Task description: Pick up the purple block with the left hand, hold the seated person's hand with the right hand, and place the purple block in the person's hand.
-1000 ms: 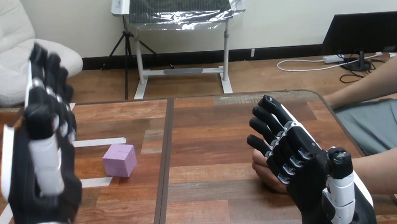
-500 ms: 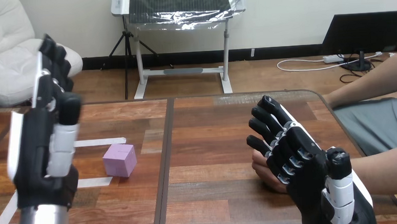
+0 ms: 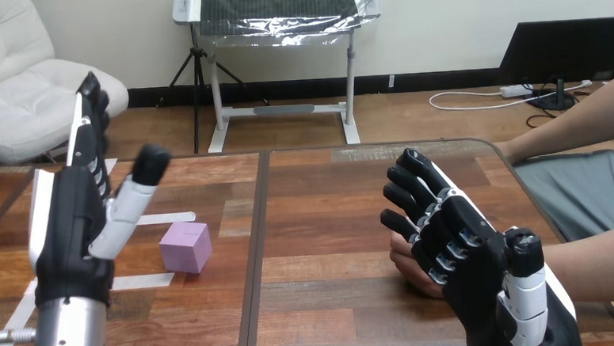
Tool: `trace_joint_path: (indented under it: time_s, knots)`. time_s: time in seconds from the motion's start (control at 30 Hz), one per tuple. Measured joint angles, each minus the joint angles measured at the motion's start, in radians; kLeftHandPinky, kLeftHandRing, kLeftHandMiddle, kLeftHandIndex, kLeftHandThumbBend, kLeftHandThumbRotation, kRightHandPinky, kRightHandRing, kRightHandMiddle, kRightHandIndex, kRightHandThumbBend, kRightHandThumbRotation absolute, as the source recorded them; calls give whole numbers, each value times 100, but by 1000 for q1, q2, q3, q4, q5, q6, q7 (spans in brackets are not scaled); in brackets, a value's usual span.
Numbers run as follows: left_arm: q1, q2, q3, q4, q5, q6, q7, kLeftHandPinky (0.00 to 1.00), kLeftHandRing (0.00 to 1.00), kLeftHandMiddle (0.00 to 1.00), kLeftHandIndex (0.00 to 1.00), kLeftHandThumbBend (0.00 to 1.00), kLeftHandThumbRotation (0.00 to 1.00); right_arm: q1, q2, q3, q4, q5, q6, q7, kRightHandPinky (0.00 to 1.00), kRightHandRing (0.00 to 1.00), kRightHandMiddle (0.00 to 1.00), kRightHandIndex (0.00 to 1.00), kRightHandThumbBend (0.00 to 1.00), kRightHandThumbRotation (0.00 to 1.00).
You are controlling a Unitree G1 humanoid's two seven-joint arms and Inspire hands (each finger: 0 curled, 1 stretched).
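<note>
My left hand [image 3: 72,225] is hanging wide open, up left of the purple block [image 3: 185,247]; I'm reckoning on lowering it straight over, straddling opposite faces.

You have no word, number, label or sign to read at this moment: the faces of the purple block [image 3: 185,247] that show are plain, and no legible mark shows on the white shells of the left hand [image 3: 69,233] or the right hand [image 3: 463,252]
</note>
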Motion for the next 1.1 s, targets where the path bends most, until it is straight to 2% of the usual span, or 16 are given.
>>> trace_joint_path:
  time_s: [0.23, 0.43, 1.1]
  knots:
    - [-61, 17, 5, 95, 63, 5, 25, 98, 100, 100, 100, 100, 73, 0, 0, 0, 0, 0, 0, 0, 96, 98, 97, 96, 94, 93]
    - [-111, 33, 4, 174, 78, 6, 25, 98, 100, 100, 100, 100, 69, -1, 0, 0, 0, 1, 0, 0, 96, 97, 96, 96, 94, 93]
    - [-280, 55, -17, 425, 107, 45, -25, 100, 100, 100, 100, 96, 62, -9, -1, 0, 0, 1, 0, 0, 96, 97, 96, 95, 95, 93]
